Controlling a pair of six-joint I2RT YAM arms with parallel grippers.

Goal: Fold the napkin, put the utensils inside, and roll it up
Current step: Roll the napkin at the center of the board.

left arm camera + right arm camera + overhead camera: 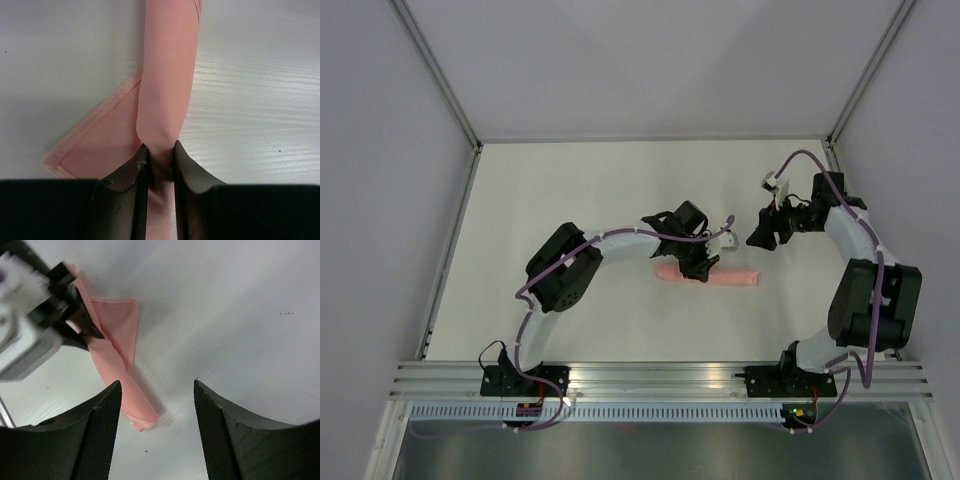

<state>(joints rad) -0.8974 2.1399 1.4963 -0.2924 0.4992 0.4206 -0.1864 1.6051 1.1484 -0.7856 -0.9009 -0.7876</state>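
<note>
Napkin [735, 277], rolled into a pink tube, lies mid-frame overhead. Left wrist: left gripper [160, 152] pinches it at lower centre, likely so the roll cannot spring loose. Right wrist: right gripper [156, 385] gapes empty, the tube at upper left.

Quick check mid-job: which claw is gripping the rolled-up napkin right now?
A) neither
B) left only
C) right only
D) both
B: the left wrist view shows the left claw pinched shut on the rolled napkin, while the right claw stands open, apart from it.
</note>
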